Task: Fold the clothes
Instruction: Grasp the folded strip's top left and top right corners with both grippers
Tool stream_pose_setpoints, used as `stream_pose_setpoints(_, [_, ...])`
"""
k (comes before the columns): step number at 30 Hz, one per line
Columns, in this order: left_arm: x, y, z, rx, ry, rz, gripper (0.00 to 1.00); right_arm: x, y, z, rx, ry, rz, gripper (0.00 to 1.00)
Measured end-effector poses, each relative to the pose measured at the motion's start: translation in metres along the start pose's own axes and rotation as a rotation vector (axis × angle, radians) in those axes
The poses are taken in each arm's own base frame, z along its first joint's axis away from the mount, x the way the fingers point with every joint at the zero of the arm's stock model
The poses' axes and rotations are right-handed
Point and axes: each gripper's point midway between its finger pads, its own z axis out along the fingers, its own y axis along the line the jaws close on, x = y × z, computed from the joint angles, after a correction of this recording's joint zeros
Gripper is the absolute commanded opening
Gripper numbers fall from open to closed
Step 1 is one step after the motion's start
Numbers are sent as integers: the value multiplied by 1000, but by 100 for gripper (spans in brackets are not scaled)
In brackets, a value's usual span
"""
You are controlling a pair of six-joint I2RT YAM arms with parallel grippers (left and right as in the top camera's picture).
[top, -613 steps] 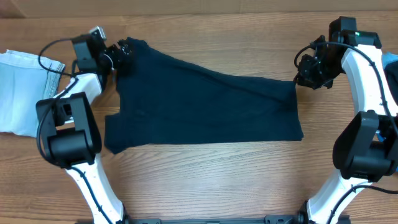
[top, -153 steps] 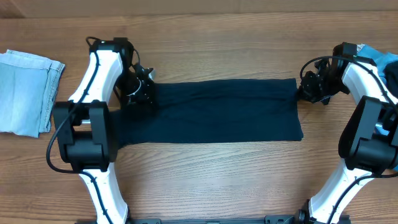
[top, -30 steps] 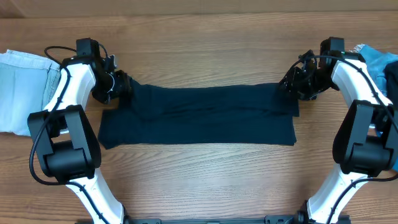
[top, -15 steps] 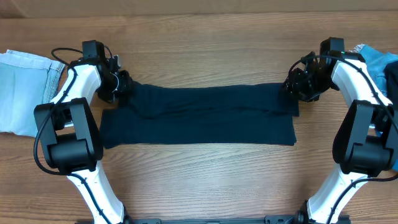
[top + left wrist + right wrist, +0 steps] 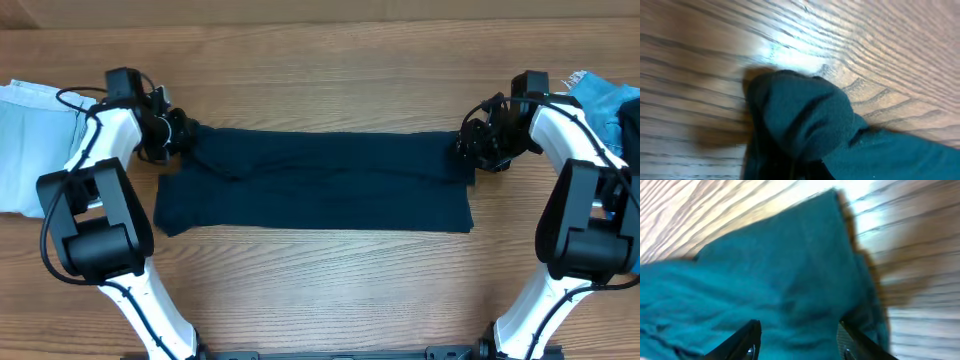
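Note:
The dark navy garment (image 5: pixel 315 180) lies as a long flat band across the table. My left gripper (image 5: pixel 180 135) is shut on its far left corner. In the left wrist view that corner is a bunched lump of cloth (image 5: pixel 800 115) that hides the jaws. My right gripper (image 5: pixel 468 143) hovers over the far right corner. In the right wrist view its gripper (image 5: pixel 799 332) is open, and both fingers (image 5: pixel 751 339) stand apart over flat fabric (image 5: pixel 790 270) without pinching it. A pale blue denim piece (image 5: pixel 28 150) lies at the left edge and a brighter blue piece (image 5: pixel 600 98) at the right edge.
Bare wooden tabletop (image 5: pixel 320 70) runs behind and in front of the garment. Both arm bases (image 5: pixel 100 230) stand at the near corners, beside the garment's short ends.
My left gripper closed on the far left corner and drew it leftward, stretching the garment's top edge. The right gripper stayed over the right corner, its jaws a little wider.

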Motion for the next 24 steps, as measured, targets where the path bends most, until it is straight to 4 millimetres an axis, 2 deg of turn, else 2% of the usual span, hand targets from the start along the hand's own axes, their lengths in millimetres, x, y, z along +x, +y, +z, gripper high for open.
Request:
stream_pose_setpoints(5, [-2,0,-1,19,-4,-5,10,9,19,-3,-110,35,-40,54])
stream_pose_setpoints(10, [-9,-1,-1,24,-33,-1,10,14,35,-23,-158,21,-68,56])
stream_pose_setpoints(16, [-15,-1,-3,49,-54,-53,12,35,34,-26,-152,101,-26,55])
stream_pose_setpoints(19, [-17,4,-5,51,-59,-87,14,43,33,-26,-150,132,-12,46])
stream_pose_setpoints(22, [-17,4,-5,51,-59,-97,15,56,30,-20,-138,176,6,16])
stream_pose_setpoints(24, [-17,4,-5,51,-59,-103,15,60,28,-13,-106,184,11,5])
